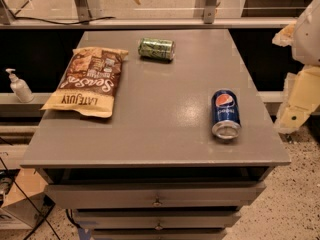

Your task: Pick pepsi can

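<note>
Camera view: pepsi can (226,113) lying sideways near table (150,134) edge, reachable by gripper (298,100) hanging just right; grip state: open.

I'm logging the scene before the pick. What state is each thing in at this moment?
pepsi can: lying on its side on the right of the cabinet top, silver end toward the camera, not held.
green can: lying on its side near the far edge.
chip bag: lying flat on the left.
pump bottle: upright on the ledge to the left.
gripper: beside the cabinet's right edge, apart from the pepsi can.
</note>
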